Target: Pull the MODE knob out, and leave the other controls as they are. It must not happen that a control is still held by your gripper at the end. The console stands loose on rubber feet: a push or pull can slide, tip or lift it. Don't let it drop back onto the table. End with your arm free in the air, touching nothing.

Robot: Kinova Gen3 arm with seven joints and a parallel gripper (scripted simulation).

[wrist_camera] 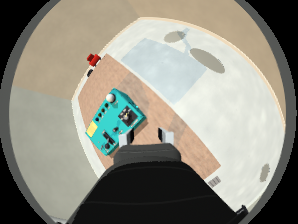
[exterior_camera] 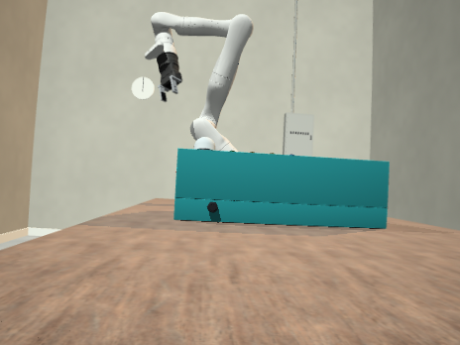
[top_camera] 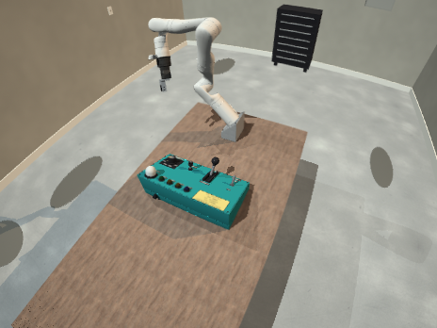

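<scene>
The gripper (top_camera: 163,86) is held high in the air with its fingers spread as wide as they go, and nothing is gripped between them. They point downward (slightly tilted in the exterior view). Directly beneath the fingers the wooden table top is seen.

Behind the fingers, the white arm (top_camera: 207,57) is folded up and over to its base (top_camera: 234,126), which is mounted at the table end nearest the fingers.

Well below the fingers and well apart from them, the teal console (top_camera: 188,205) is set flat on the table. In the wrist view it is seen beyond the fingertips, up and to the left (wrist_camera: 100,137). On its top face, at the end nearer the fingers, a white ball (top_camera: 151,172) and a row of small buttons (top_camera: 174,183) are found; farther off are a black lever (top_camera: 214,162), a grey lever (top_camera: 233,178) and a yellow label (top_camera: 211,200).

No lettering can be read, so the MODE knob cannot be confirmed by name. A small dark knob (exterior_camera: 212,206) is seen jutting from the lower front wall, on the face turned away from the fingers (near the white ball's end).

Farthest from the fingers, a black cabinet (top_camera: 297,37) is placed against the wall.
</scene>
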